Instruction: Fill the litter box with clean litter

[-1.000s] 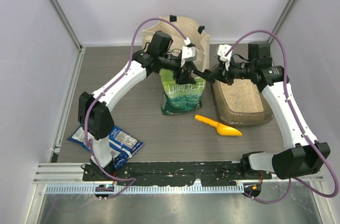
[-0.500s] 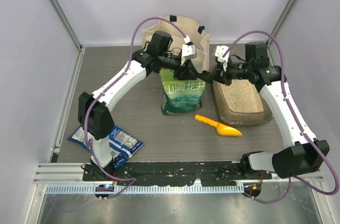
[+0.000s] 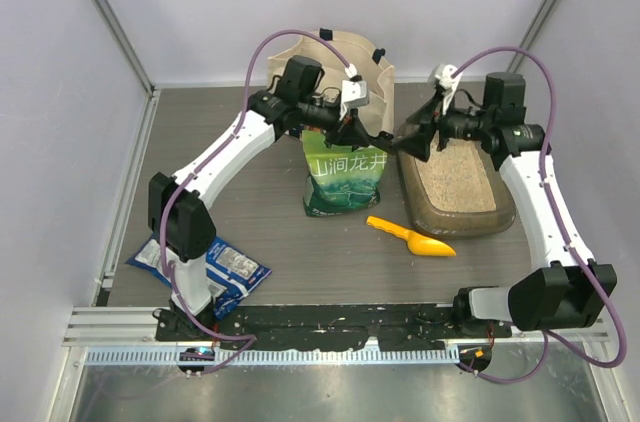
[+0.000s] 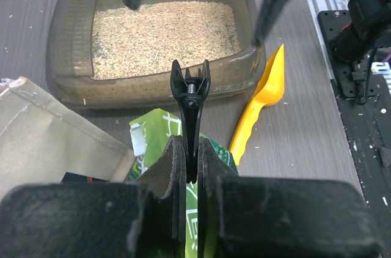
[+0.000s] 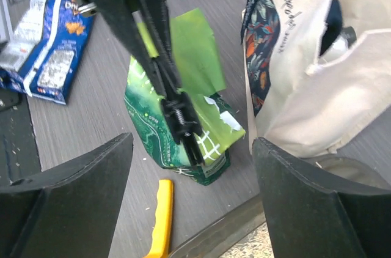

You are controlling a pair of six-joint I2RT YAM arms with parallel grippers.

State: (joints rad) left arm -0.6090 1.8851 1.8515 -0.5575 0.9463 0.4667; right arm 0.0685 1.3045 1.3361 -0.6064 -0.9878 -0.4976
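Above green pouch (image 3: pixel 345 180), left jaws clamped on black clip (image 4: pixel 191 114); right jaws apart

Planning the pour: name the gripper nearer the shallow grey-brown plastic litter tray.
Right. The right gripper hangs open at the pouch-side rim of the litter tray; the left gripper, shut on a black clip, is beyond that rim, above the green-and-white pouch.

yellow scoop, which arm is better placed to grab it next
Probably right. The right claw is open and empty by the litter box, and the yellow scoop lies beside that box. The left claw is shut on a black clip over the green pouch, so it must drop that first.
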